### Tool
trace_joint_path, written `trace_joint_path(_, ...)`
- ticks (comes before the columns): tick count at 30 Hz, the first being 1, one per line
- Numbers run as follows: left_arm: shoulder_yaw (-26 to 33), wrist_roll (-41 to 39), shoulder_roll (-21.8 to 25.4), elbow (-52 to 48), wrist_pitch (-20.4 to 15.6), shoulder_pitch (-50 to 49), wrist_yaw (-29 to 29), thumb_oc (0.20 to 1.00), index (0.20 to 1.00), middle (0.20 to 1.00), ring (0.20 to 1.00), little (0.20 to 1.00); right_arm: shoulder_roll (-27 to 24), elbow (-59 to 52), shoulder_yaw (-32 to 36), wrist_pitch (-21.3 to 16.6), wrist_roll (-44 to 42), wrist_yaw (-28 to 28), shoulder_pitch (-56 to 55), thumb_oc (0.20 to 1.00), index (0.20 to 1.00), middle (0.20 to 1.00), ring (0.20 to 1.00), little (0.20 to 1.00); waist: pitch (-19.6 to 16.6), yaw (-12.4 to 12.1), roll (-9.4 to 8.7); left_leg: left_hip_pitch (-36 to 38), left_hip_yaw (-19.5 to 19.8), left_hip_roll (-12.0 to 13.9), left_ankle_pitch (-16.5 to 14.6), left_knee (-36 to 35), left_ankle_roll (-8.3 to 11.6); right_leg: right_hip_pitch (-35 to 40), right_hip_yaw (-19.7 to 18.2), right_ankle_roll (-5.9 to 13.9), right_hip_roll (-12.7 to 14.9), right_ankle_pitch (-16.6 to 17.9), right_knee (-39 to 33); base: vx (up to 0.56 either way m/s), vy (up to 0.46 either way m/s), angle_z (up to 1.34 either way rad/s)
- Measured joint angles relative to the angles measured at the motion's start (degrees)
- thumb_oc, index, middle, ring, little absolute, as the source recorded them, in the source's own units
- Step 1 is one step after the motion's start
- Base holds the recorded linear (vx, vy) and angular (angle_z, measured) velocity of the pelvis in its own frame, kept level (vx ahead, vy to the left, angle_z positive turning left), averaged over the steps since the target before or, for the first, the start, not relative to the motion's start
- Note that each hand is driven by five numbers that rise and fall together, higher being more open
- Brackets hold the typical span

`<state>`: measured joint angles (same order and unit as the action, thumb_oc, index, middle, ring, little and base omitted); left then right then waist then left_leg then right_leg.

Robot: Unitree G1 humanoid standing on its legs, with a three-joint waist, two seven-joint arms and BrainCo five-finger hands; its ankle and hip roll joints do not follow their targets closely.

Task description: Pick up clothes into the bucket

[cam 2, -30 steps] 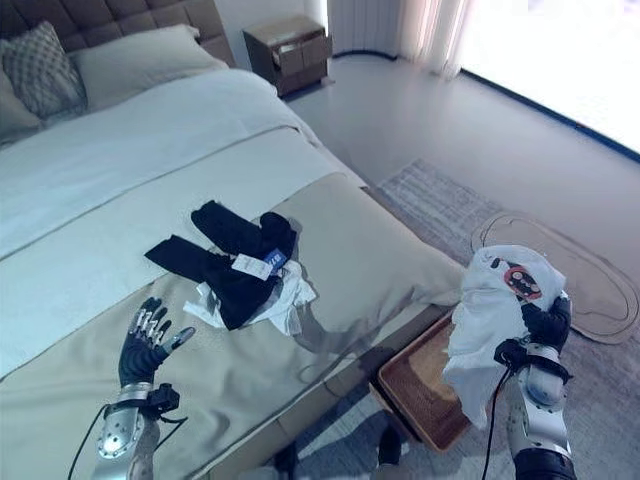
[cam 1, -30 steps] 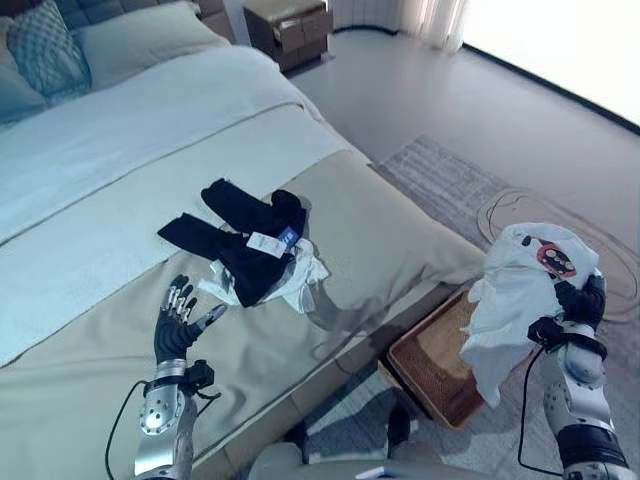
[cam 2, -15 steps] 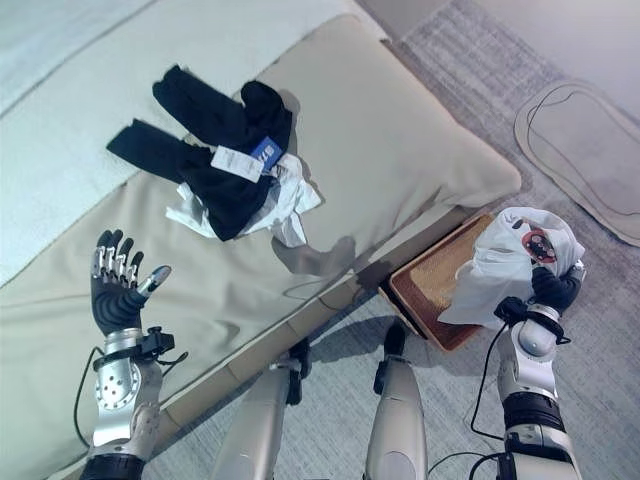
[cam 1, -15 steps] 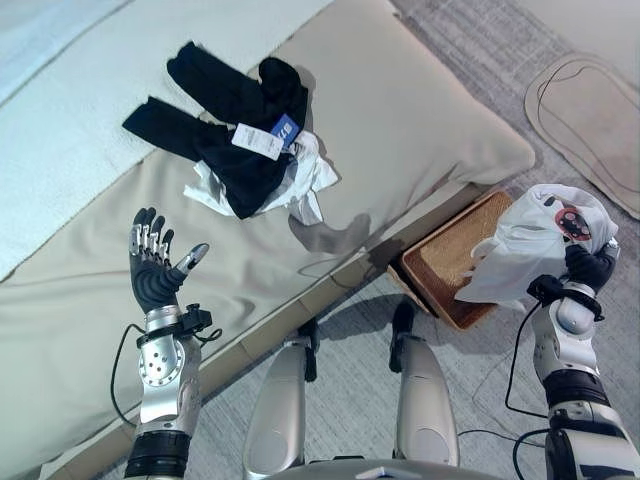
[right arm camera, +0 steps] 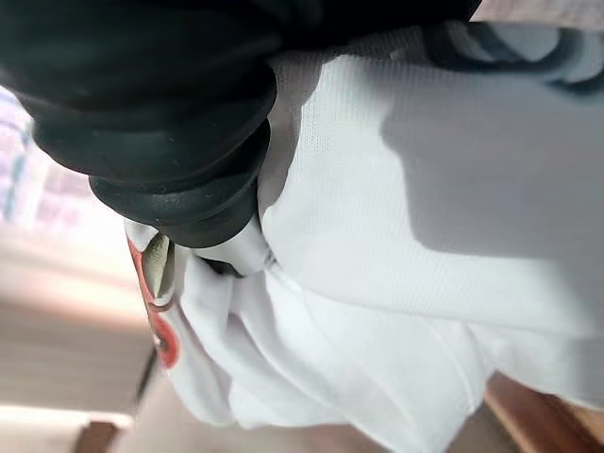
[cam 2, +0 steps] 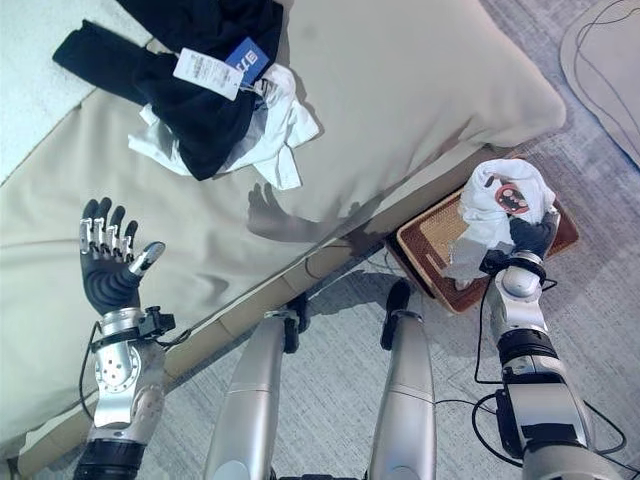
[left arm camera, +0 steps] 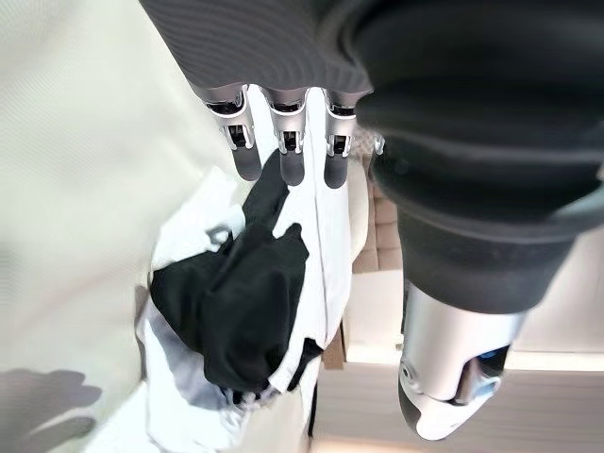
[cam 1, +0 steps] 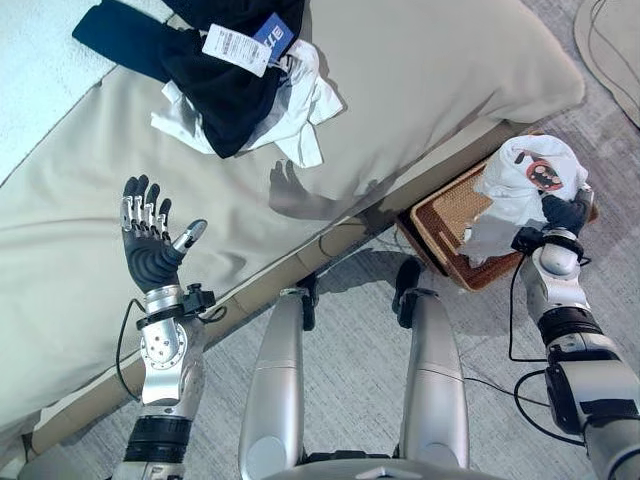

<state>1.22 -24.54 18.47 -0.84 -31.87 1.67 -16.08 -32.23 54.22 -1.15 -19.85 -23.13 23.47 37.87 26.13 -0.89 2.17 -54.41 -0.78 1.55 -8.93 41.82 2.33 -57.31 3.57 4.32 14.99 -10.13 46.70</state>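
Observation:
My right hand [cam 1: 563, 212] is shut on a bunched white shirt [cam 1: 515, 185] with a red and black print. It holds the shirt over the brown woven basket [cam 1: 450, 215] on the floor beside the bed, and the shirt's lower folds hang into the basket. In the right wrist view the white shirt [right arm camera: 425, 189] lies against the hand's dark cover. A pile of black clothes [cam 1: 215, 75] with a paper tag lies on a white garment [cam 1: 300, 100] on the bed. My left hand [cam 1: 150, 255] is raised open above the bed, short of the pile, fingers [left arm camera: 288, 142] straight.
The beige bed cover [cam 1: 420, 80] ends at an edge just above the basket. A grey rug [cam 1: 480, 380] covers the floor around the basket. An oval mat [cam 1: 610, 40] lies on the floor to the far right.
The camera has tipped down toward the floor. My right hand has lowered the white shirt from above the basket until its folds reach into it. The left hand stays raised and open.

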Motion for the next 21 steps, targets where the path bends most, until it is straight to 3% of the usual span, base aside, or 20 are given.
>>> trace_joint_path(9, -4.84, -2.61, 1.24, -4.4, -1.08, 0.81, 0.16, 1.0, 1.0, 1.0, 1.0, 1.0, -4.49, 10.87, -5.36, 2.87, 2.35, 0.42, 11.21, 0.2, 0.2, 0.2, 0.2, 0.2, 0.17, -1.55, 0.31, -7.71, 0.25, -0.72, -0.64, 5.36, -0.26, -7.71, -1.18, -0.74, 0.68, -1.02, 5.58, 0.0, 0.004, 0.04)
trace_joint_path(21, -5.04, -3.73, 3.71, -5.9, -1.06, 0.96, -1.5, 1.0, 1.0, 1.0, 1.0, 1.0, -4.63, 22.61, -6.17, 6.89, 5.03, 3.48, 16.31, 0.2, 0.2, 0.2, 0.2, 0.2, 0.35, -2.08, 0.73, -10.86, 0.54, -1.4, -0.88, 7.14, -0.03, -11.03, -1.83, -0.57, 1.3, -1.44, 7.53, 0.0, 0.003, 0.01)
